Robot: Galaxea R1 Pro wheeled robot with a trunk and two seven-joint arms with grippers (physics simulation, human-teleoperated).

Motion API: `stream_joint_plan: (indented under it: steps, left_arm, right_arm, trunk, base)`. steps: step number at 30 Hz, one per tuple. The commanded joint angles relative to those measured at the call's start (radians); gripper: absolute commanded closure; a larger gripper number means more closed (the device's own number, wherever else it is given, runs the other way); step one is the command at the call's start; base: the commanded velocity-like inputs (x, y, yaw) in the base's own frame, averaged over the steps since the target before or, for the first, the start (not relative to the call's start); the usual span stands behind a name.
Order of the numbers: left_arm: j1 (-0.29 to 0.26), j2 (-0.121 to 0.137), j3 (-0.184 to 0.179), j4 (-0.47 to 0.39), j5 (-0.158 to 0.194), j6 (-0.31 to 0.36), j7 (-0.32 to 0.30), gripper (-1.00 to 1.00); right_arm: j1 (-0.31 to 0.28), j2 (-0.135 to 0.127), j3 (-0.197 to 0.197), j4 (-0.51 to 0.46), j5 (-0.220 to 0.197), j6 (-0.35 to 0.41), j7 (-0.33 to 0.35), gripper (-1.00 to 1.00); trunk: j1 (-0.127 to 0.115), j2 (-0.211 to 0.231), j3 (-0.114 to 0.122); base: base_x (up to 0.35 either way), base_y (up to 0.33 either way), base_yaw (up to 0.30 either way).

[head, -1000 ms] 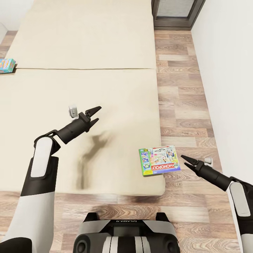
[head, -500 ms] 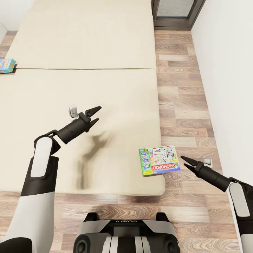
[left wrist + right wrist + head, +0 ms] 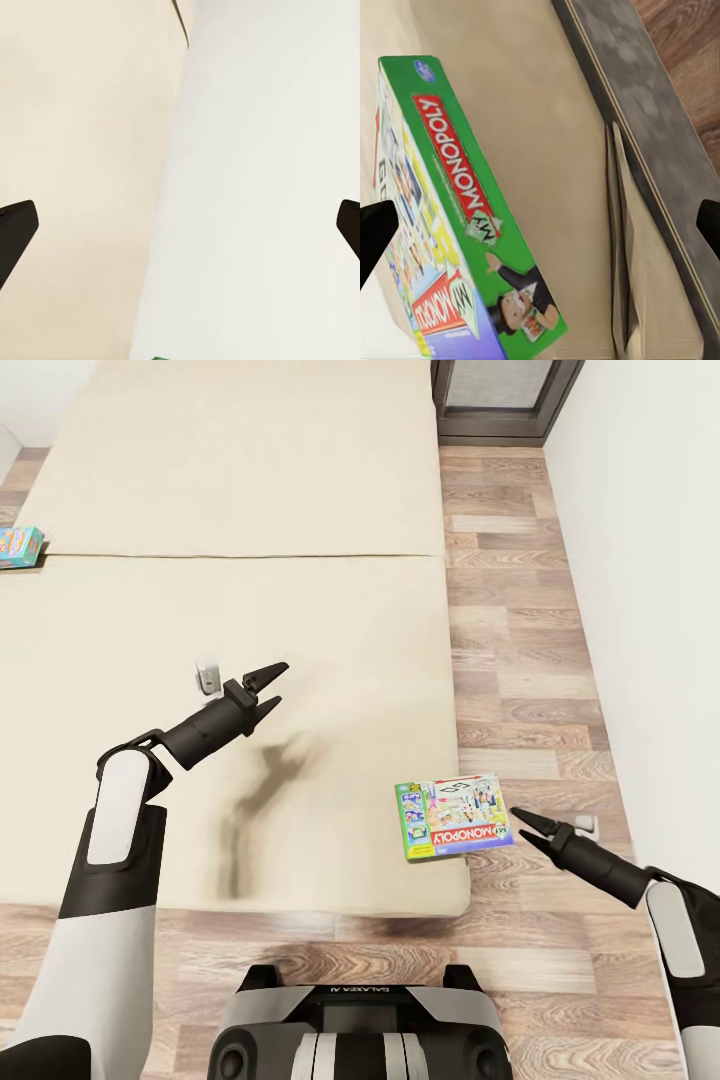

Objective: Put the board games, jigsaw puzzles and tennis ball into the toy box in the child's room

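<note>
The right gripper [image 3: 519, 823] is wide open and empty, just beside the Monopoly box [image 3: 452, 817] at the bed [image 3: 250, 560] corner, probably to grasp its overhanging edge. The left gripper [image 3: 268, 687], open and empty too, hovers above the mattress, well apart from this box.

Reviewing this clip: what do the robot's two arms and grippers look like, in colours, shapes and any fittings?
Both arms have white rounded shells with black joints and slim black forearms. The left gripper and right gripper each end in two black, pointed, tapering fingers. A small light grey block sits by each wrist. No loose cables or markings are visible on the arms.
</note>
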Motion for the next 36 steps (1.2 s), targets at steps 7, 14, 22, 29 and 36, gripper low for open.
stream_joint_plan:
  steps: [7,14,22,29,36]
  left_arm:
    - [-0.001,-0.001,0.002,0.0,-0.001,0.006,-0.002,-1.0]
    - [-0.001,-0.001,0.002,0.0,0.0,0.006,-0.002,-1.0]
    - [0.0,-0.001,0.002,0.0,0.0,0.006,-0.002,-1.0]
    - [-0.001,-0.001,0.002,0.0,0.0,0.006,-0.002,-1.0]
    - [-0.001,-0.001,0.002,0.0,0.0,0.006,-0.002,-1.0]
  right_arm:
    - [-0.001,0.0,0.021,0.002,0.002,0.004,0.004,-1.0]
    - [-0.001,0.0,0.037,0.004,0.003,0.003,0.004,-1.0]
    - [-0.001,0.0,0.043,0.004,0.003,0.003,0.002,-1.0]
    - [-0.001,0.001,0.045,0.004,0.004,0.003,0.001,-1.0]
    - [-0.001,0.001,0.045,0.004,0.004,0.003,0.001,-1.0]
  trunk:
    - [0.0,0.0,0.0]
    - [0.0,0.0,0.0]
    - [0.0,0.0,0.0]
    - [0.0,0.0,0.0]
    - [0.0,0.0,0.0]
  base:
    - [0.0,0.0,0.0]
    - [0.0,0.0,0.029]
    - [0.0,0.0,0.165]
    - [0.0,0.0,0.13]
    - [0.0,0.0,0.051]
